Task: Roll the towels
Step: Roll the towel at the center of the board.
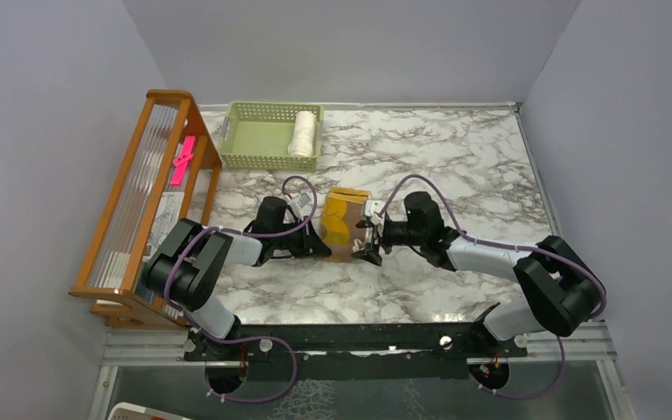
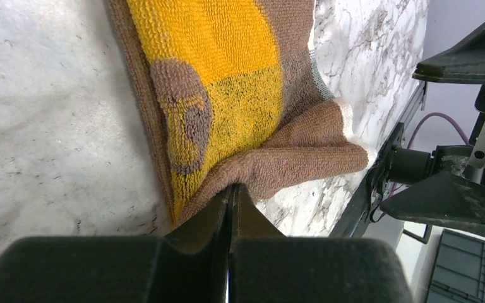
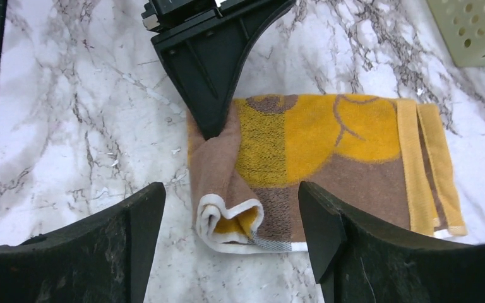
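Top external: mustard-yellow towel (image 1: 347, 219) lies mid-table (image 1: 464, 166), squarely between the two arms. Its long axis runs away from the arm bases toward the back wall. The left gripper (image 1: 319, 246) is at its near-left edge and the right gripper (image 1: 370, 242) at its near-right edge, so the two are about equally close. The cream towel (image 1: 303, 133) is already a roll, lying in the green basket (image 1: 267, 108) at the far left.

Key relation: the near end is curled over, so the roll axis runs left-right across the two grippers. My read is that rolling has to travel away from the bases, along the long axis.

Left wrist: jaws fully shut, tips right at the brown fold. Creases converge on the tips, but I can't tell whether they pinch cloth or only press on it.

Right wrist: jaws wide apart with nothing held. The curled corner, with its white edge and yellow inside, sits directly ahead between the fingers and touches neither. Likely next step is for this gripper to close on that corner.

View differences:
- Only the right wrist shows the curl is loose and barely one turn, plus a folded-over yellow strip at the far end.
- Only the left wrist shows how tightly the left jaws are shut.
- Top external gives the overall alignment, but the arms hide the near end.
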`<state>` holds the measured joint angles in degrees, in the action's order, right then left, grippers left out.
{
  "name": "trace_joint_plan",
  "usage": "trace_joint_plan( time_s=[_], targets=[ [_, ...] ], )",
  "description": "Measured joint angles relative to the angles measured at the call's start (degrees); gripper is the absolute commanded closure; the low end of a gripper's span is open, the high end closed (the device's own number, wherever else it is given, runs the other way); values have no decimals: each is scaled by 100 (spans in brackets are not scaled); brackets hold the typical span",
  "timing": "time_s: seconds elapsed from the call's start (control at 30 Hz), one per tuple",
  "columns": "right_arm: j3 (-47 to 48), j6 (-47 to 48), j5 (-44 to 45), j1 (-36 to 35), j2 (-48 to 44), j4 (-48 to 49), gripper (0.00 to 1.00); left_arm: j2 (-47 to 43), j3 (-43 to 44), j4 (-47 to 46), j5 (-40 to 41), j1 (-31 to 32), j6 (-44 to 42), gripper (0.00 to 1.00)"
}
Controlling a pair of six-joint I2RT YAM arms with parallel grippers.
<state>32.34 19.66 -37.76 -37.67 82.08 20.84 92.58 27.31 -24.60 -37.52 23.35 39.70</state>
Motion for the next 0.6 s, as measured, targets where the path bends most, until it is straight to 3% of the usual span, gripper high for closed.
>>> trace_joint_plan(
  time_s=[0.43, 0.6],
  targets=[
    [85, 614, -157, -214, 719, 275, 39, -9, 0, 4, 2, 0, -11, 100],
    [258, 658, -170, -289, 1086, 146, 56, -11, 17, 42, 2, 0, -44, 100]
  ],
)
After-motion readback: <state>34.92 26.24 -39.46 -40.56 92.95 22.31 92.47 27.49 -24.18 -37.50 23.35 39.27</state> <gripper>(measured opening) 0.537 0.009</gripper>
